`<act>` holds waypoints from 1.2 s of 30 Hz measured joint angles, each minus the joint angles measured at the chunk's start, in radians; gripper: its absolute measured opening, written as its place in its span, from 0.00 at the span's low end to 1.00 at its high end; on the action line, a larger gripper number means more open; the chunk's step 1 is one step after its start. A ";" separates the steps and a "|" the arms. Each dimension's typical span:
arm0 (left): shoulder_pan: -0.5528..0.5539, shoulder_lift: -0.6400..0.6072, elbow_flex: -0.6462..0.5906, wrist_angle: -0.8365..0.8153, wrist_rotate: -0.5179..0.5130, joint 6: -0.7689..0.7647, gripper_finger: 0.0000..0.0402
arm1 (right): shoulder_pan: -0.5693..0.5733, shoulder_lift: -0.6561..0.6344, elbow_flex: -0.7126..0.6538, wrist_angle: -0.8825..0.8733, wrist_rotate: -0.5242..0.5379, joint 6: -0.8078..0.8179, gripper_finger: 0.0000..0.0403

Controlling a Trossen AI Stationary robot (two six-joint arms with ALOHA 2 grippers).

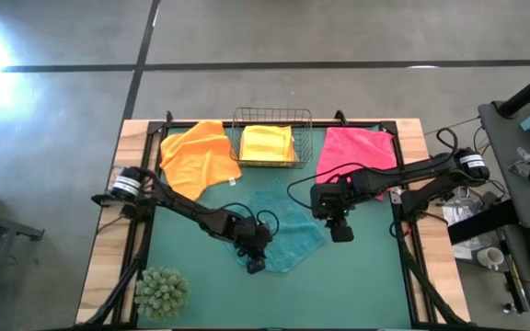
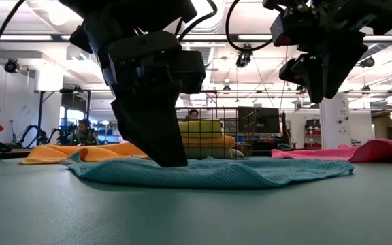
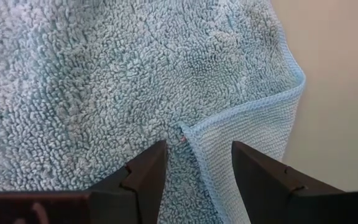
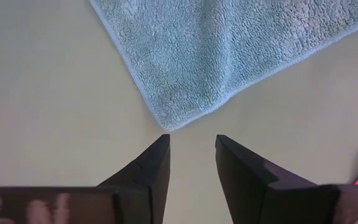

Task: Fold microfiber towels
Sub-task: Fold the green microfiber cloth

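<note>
at table centre the left gripper (image 1: pixel 257 266), fingers parted, straddles a turned-over corner of the fuzzy teal microfiber towel (image 1: pixel 283 230); the open right gripper (image 1: pixel 342 235) hovers at its 3 o'clock; orange (image 1: pixel 199 156) and pink (image 1: pixel 357 149) cloths seemingly unfolded.

The teal fuzzy microfiber towel (image 1: pixel 288 234) lies mid-bench (image 1: pixel 357 285), with the left gripper (image 1: pixel 256 265) on its near left edge and the right gripper (image 1: pixel 341 232) raised just beside its right corner. Behind stands the wire basket (image 1: pixel 272 138) holding the yellow folded towel (image 1: pixel 266 144), between the orange towel (image 1: pixel 199 156) and the pink towel (image 1: pixel 357 149). The green spiky plant ball (image 1: pixel 162 292) sits at the near left corner.
</note>
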 joint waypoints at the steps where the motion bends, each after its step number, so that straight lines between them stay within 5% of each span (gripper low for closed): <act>1: -0.002 0.001 0.002 0.003 0.000 0.000 0.42 | 0.000 0.000 0.000 0.000 0.000 0.000 0.29; 15: -0.046 0.002 0.005 -0.002 -0.053 -0.002 0.41 | 0.000 0.000 -0.028 0.028 0.000 0.003 0.30; 27: -0.058 0.004 0.010 -0.029 -0.086 0.001 0.17 | 0.000 0.000 -0.044 0.047 0.001 0.013 0.29; 36: -0.064 -0.019 0.010 -0.071 -0.080 0.002 0.13 | 0.000 0.000 -0.044 0.050 0.001 0.037 0.27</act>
